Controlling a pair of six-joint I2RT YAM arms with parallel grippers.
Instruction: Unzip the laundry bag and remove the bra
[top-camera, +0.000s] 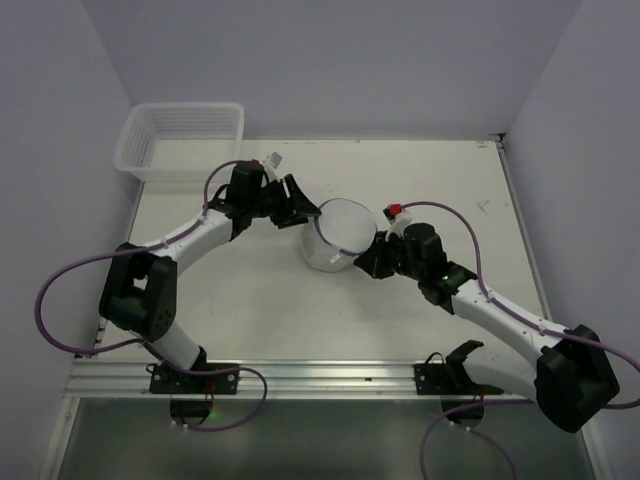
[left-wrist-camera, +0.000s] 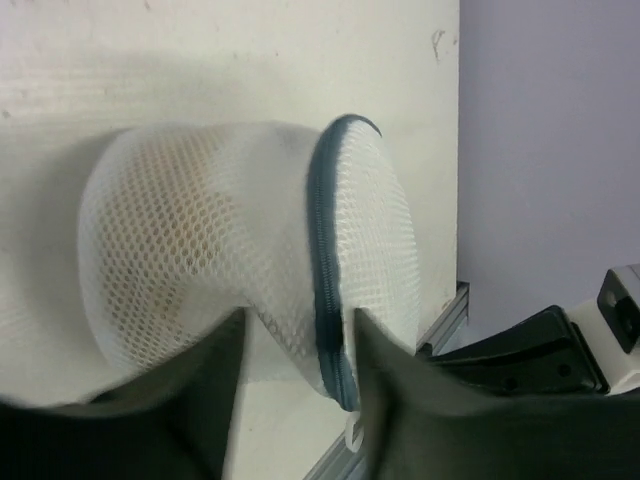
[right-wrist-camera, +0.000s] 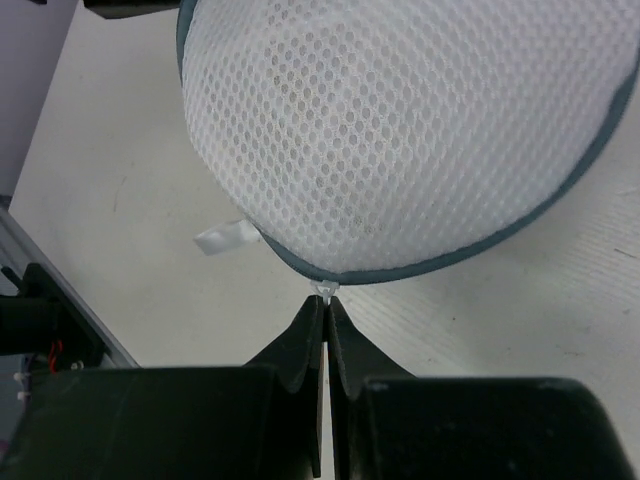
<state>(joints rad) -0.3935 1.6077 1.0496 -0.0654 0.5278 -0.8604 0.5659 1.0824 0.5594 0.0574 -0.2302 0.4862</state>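
Pinching zip pull (right-wrist-camera: 322, 290), seemingly, laundry bag (right-wrist-camera: 400, 130) rim

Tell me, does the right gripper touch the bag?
Touching. The right wrist view shows the right gripper shut on the zip pull at the bag rim.

Wht lattice plastic basket (top-camera: 182, 168), far-left corner of table (top-camera: 250, 315).

Round white mesh laundry bag (top-camera: 340, 233), grey-blue zip rim (left-wrist-camera: 322, 260) closed, standing upright, middle of table (top-camera: 250, 300)
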